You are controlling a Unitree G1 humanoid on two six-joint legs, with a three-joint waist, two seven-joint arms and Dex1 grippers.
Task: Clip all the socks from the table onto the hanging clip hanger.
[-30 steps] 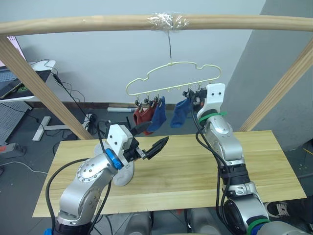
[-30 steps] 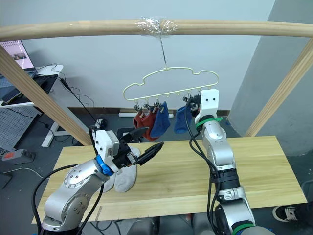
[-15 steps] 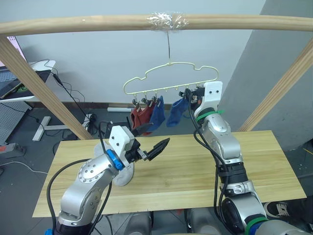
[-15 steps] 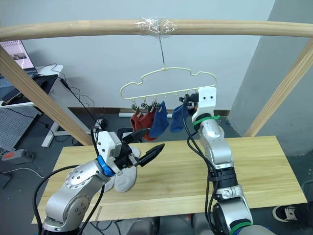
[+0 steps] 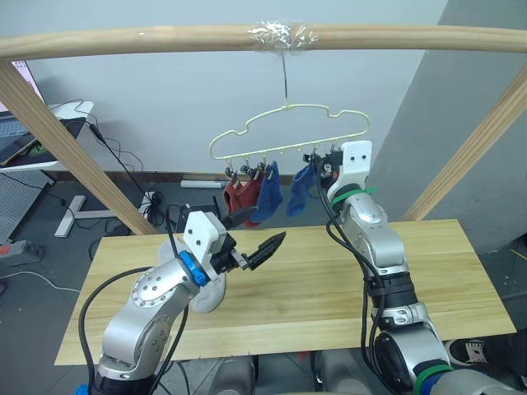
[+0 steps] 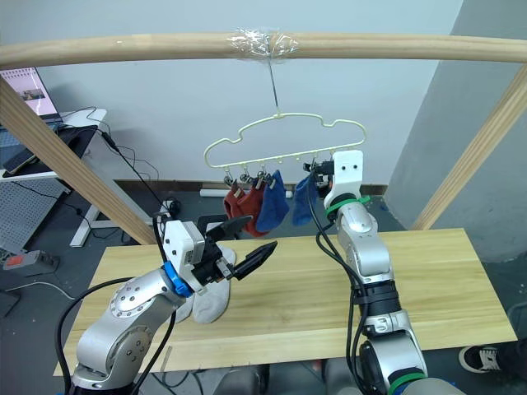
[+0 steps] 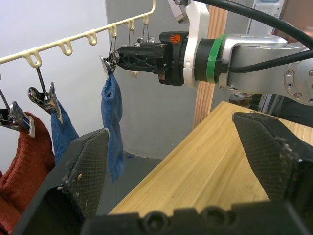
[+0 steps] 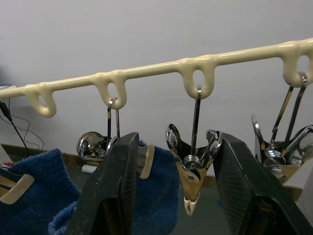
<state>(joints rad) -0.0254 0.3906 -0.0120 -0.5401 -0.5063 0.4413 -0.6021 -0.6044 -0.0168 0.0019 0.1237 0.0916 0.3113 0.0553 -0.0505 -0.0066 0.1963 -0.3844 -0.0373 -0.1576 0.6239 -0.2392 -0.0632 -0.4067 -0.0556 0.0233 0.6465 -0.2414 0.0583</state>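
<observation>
The pale clip hanger [image 5: 284,132] hangs by its hook from the top pole. Two rust red socks [image 5: 237,196] and two blue socks [image 5: 268,193] [image 5: 298,191] hang from its clips. A light grey sock [image 5: 210,295] lies on the table [image 5: 329,280], partly hidden under my left arm. My left gripper [image 5: 270,224] is open and empty above the table, pointing toward the hanger. Up at the hanger's right end, my right gripper [image 8: 175,147] is open with an empty metal clip [image 8: 193,178] hanging between its fingers, next to the clip that holds a blue sock [image 8: 161,196].
A round wooden pole frame [image 5: 165,37] spans above, with slanted poles at the left [image 5: 74,156] and right [image 5: 469,156]. A desk with a laptop [image 5: 33,140] and floor cables stand behind on the left.
The hanger swung slightly left and back, and its socks swayed with it. My right gripper shifted a little left along the clip row. My left gripper stayed put.
</observation>
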